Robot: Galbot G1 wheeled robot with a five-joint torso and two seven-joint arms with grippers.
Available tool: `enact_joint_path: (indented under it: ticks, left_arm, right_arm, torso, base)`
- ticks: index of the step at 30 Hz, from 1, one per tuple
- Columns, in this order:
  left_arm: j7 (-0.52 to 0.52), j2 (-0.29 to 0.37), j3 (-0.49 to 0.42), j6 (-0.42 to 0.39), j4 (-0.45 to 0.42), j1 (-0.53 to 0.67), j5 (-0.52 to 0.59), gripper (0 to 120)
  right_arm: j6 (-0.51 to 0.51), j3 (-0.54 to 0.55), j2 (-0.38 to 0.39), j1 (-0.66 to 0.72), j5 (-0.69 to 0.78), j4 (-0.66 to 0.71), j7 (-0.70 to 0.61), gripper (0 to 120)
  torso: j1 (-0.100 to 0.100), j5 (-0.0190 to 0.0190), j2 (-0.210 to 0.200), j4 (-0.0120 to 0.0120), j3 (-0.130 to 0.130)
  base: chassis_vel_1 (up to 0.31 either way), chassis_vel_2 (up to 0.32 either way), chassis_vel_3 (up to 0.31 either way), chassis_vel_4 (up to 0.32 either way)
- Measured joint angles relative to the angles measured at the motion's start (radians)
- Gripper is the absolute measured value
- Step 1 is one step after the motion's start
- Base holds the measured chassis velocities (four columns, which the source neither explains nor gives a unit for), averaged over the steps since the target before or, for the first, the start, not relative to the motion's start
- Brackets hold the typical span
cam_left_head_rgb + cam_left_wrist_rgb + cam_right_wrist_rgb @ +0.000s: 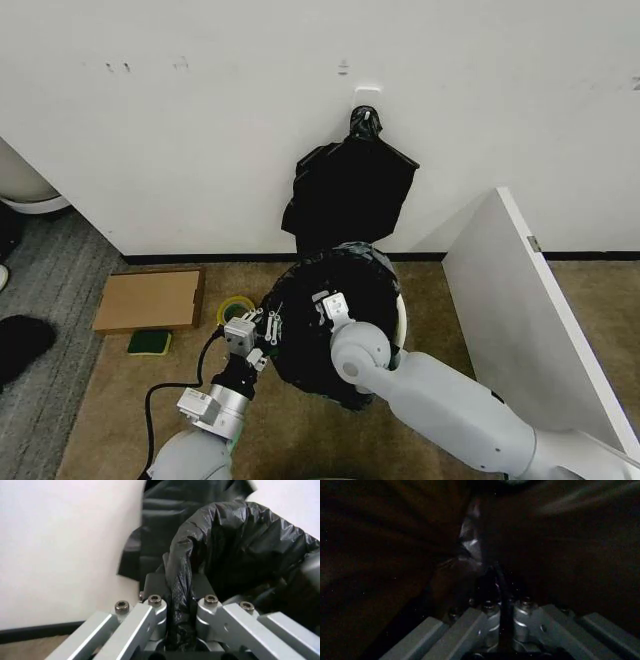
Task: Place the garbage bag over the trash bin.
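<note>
One gripper, the left gripper (181, 603), pinches one garbage bag (320, 300).

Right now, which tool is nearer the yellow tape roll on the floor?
Left. The left tool grips the garbage bag at the edge nearest the yellow tape roll, just beside it. The right tool sits farther off, over the bag's middle.
</note>
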State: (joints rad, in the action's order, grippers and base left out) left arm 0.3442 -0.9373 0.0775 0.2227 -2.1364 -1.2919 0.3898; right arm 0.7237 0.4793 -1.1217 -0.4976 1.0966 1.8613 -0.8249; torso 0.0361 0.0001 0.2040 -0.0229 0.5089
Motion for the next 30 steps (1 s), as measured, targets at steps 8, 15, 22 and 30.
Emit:
enact_joint_path:
  ticks: [8, 15, 22, 30]
  left_arm:
    - [0.026, -0.007, 0.017, -0.014, 0.037, 0.029, 0.039, 4]
    - [0.036, -0.009, 0.02, -0.025, 0.052, 0.043, 0.063, 4]
    - [0.047, -0.017, 0.027, -0.036, 0.068, 0.05, 0.098, 4]
    - [0.06, -0.024, 0.034, -0.044, 0.043, 0.017, 0.107, 4]
  right_arm:
    - [0.006, -0.088, 0.096, -0.061, 0.055, 0.192, -0.009, 25]
    - [0.006, -0.207, 0.209, -0.125, 0.098, 0.344, 0.046, 50]
    - [-0.016, -0.336, 0.33, -0.189, 0.17, 0.48, 0.147, 75]
    - [-0.051, -0.38, 0.371, -0.21, 0.112, 0.547, 0.215, 98]
  torso:
    - [0.0, 0.0001, 0.0, -0.0002, 0.0]
    - [0.0, 0.0002, 0.0, 0.0, 0.0]
    - [0.0, 0.0001, 0.0, 0.0, 0.0]
    - [0.0, -0.0002, 0.0, 0.0001, 0.0]
  base:
    - [0.0, 0.0, 0.0, 0.0]
    - [0.0, 0.0, 0.0, 0.0]
    - [0.0, 0.0, 0.0, 0.0]
    - [0.0, 0.0, 0.0, 0.0]
